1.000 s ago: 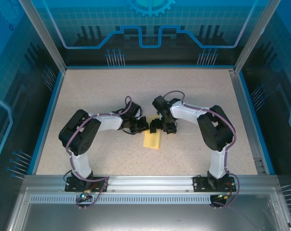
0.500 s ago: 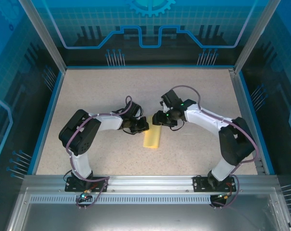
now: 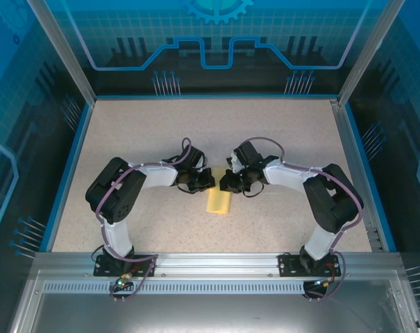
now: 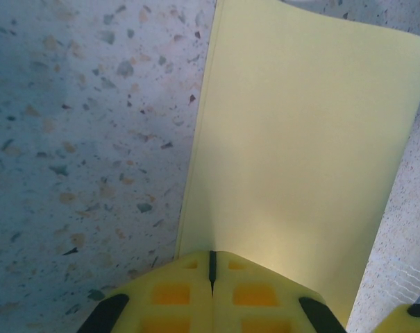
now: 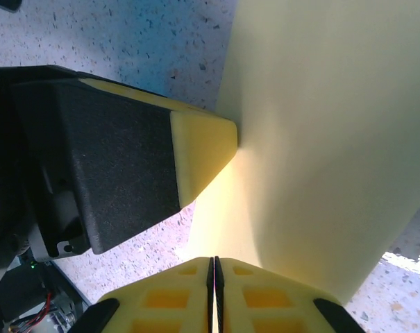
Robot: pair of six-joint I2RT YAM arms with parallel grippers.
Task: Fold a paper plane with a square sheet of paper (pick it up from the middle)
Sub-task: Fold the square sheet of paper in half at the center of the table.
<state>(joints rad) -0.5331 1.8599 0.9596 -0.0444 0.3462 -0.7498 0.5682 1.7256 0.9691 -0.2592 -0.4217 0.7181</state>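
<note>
The square sheet of paper (image 3: 219,202) lies on the table (image 3: 147,132) about midway between its left and right edges and somewhat nearer the near edge. It is doubled into a narrow strip whose free end points at the near edge.

Both grippers meet near the middle of the strip's length. The left gripper (image 4: 212,255) has its pads pressed together with no gap showing, and the paper runs out from under its tips, so it looks to be pressing on the strip's left long edge. The right gripper (image 5: 214,262) is slightly open above the strip, with one of the left gripper's fingers (image 5: 203,149) just beside it and touching the paper's edge.

The risks come from that crowding:
- With two grippers so near each other across the strip's middle, any sideways pull between the arms would likely tear the thin sheet or drag the layers out of line, which would spoil the crease.
- A pinch that catches one layer alone would open the fold on lifting.
- The near end rests on the table. On lifting, it may droop, drag on the table and buckle.
- The smooth paper could also slide out from between the pads, and the fingers may knock together.
</note>
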